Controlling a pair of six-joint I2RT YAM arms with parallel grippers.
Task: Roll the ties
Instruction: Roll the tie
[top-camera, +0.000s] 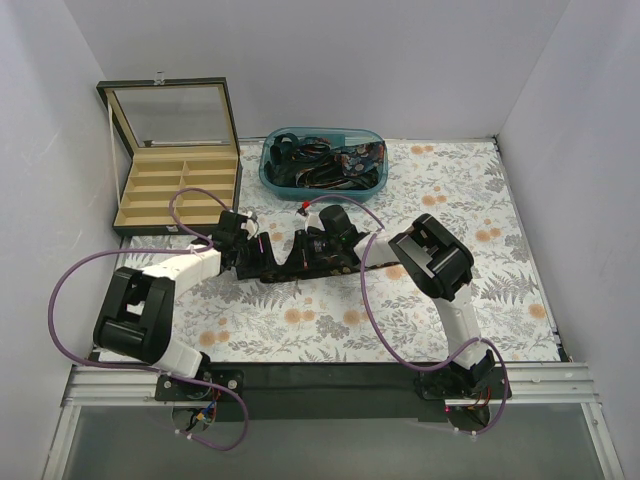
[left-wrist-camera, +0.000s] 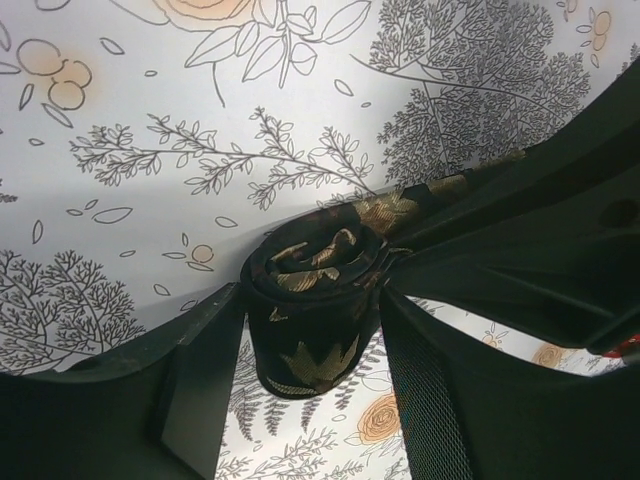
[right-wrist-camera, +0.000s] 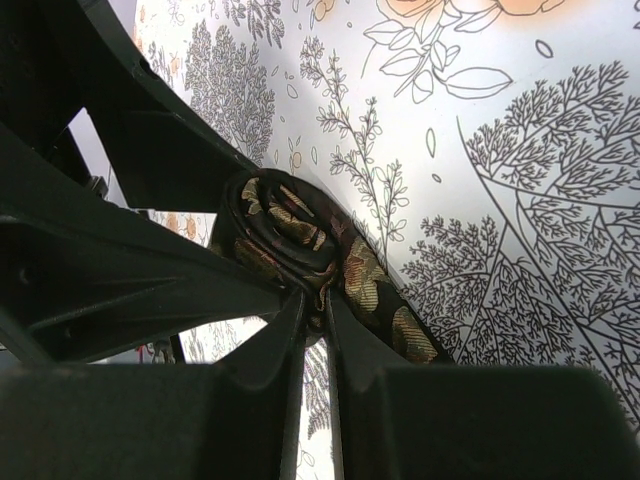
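Note:
A dark tie with gold leaf patterning is wound into a roll (left-wrist-camera: 305, 330) standing on the flowered cloth. My left gripper (left-wrist-camera: 310, 298) is closing on the roll, one finger against each side. My right gripper (right-wrist-camera: 318, 300) is shut on the tie's fabric right at the roll (right-wrist-camera: 278, 222), and the unrolled tail (right-wrist-camera: 395, 318) runs off under its right finger. In the top view both grippers, left (top-camera: 266, 262) and right (top-camera: 306, 254), meet over the tie (top-camera: 286, 272) mid-table. The right gripper's black body (left-wrist-camera: 540, 220) fills the right of the left wrist view.
A teal tub (top-camera: 268, 172) holding several more dark ties stands at the back centre. An open compartment box (top-camera: 180, 190) with a glass lid stands at the back left. Purple cables (top-camera: 62, 300) loop off both arms. White walls enclose the table on three sides.

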